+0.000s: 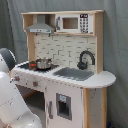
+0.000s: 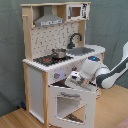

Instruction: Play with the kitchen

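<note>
The white and light-wood toy kitchen stands upright in both exterior views. A steel pot sits on the stovetop beside the grey sink and black faucet. The hood and small microwave are at the top. In the second exterior view the windowed oven door hangs half open, tilted outward. My gripper reaches down behind the door's top edge, below the knobs. In the first exterior view only my white arm shows, at the lower left.
A grey curtain hangs behind the kitchen. The floor is light wood. My arm reaches in from the second exterior view's right, crossing in front of the lower cabinet.
</note>
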{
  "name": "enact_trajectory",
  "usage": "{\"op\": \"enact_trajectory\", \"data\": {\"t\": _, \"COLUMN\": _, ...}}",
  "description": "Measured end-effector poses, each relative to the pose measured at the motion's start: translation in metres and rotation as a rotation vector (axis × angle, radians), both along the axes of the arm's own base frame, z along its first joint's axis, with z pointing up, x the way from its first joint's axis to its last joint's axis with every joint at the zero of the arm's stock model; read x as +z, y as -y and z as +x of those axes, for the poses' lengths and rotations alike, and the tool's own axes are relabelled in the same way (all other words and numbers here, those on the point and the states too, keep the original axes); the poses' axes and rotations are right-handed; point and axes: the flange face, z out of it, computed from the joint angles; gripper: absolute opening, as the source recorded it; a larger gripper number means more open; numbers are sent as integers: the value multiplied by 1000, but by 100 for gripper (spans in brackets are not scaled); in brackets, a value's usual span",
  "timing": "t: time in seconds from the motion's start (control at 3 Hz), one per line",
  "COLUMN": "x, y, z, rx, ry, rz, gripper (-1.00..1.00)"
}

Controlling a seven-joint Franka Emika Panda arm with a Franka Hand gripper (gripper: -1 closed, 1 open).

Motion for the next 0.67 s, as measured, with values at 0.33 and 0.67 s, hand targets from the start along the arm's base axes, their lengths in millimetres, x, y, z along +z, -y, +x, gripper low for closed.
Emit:
{"op": "enact_trajectory", "data": {"t": 0.33, "x": 13, "y": -2, "z": -6, "rx": -19, "ry": 1, "rz": 18, "gripper": 100}}
{"op": "enact_trajectory", "data": {"t": 0.67, "x": 22, "y": -3, "z": -13, "rx": -37, "ry": -3, "rz": 21, "gripper": 100}}
